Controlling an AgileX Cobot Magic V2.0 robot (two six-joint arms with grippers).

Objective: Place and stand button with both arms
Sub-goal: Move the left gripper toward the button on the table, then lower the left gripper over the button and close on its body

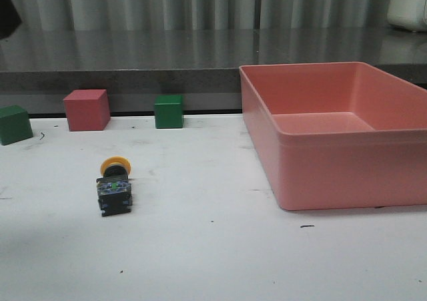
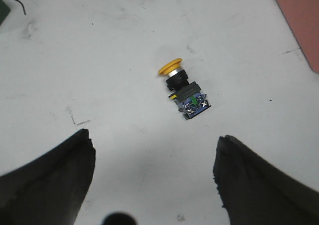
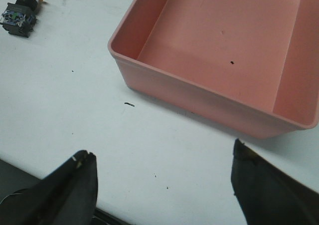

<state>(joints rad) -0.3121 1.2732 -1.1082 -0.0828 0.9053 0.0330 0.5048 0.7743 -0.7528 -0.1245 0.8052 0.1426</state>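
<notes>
The button (image 1: 115, 186) lies on its side on the white table, left of centre, yellow cap pointing away from me, dark blocky base toward me. It also shows in the left wrist view (image 2: 184, 89) and in the right wrist view (image 3: 20, 16). My left gripper (image 2: 154, 147) is open and empty, above the table with the button some way ahead of its fingers. My right gripper (image 3: 162, 160) is open and empty above the table's front edge, near the pink bin. Only a bit of the left gripper shows in the front view.
A large pink bin (image 1: 287, 155) stands on the right, empty; it also shows in the right wrist view (image 3: 149, 80). A pink cube (image 1: 87, 109) and two green cubes (image 1: 169, 111) (image 1: 14, 124) sit along the table's back edge. A dark counter runs behind.
</notes>
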